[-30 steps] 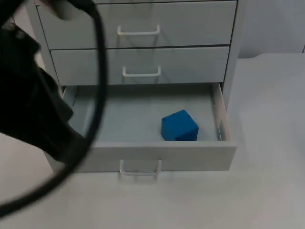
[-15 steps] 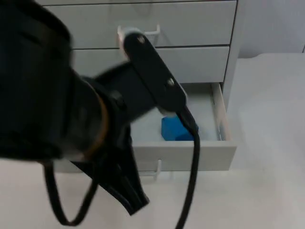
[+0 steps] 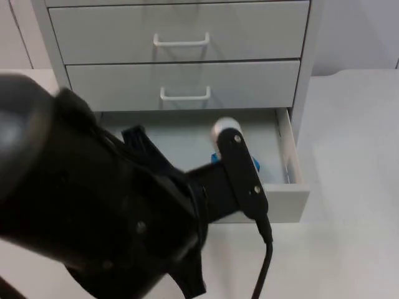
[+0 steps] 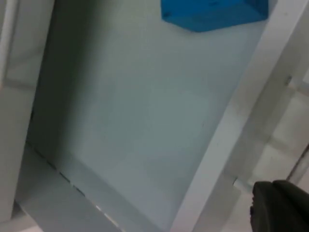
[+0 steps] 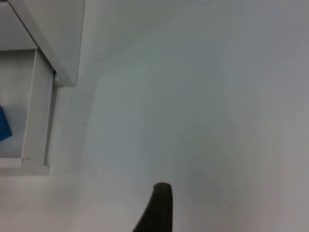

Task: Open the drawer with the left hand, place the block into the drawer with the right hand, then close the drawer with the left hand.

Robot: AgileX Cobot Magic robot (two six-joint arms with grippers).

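The left arm [image 3: 106, 212] reaches in front of the white cabinet [image 3: 305, 75], its black bulk covering most of the open bottom drawer [image 3: 288, 163] in the top view. The left pincer [image 4: 282, 208] shows as one dark fingertip in the left wrist view, just outside the drawer's front panel [image 4: 227, 140] and close by the pale handle [image 4: 301, 164] there; whether its fingers are apart or together cannot be told. Beyond that front panel from the left pincer, the blue block [image 4: 212, 10] lies on the drawer floor, inside the drawer and apart from the fingertip. In the top view a sliver of the same block [image 3: 254, 163] peeks out beside the arm, near the drawer's right side wall. The two upper drawers are shut, each with a white handle [image 3: 181, 42] on its face. The right pincer [image 5: 159, 208] waits over the bare white table [image 5: 203, 106], well apart from the cabinet; one dark fingertip is visible, and I cannot tell how its fingers stand. Away to the side of the right pincer stand the cabinet's corner and the drawer's side wall [image 5: 41, 116], with an edge of the blue block [image 5: 4, 124] just inside it.
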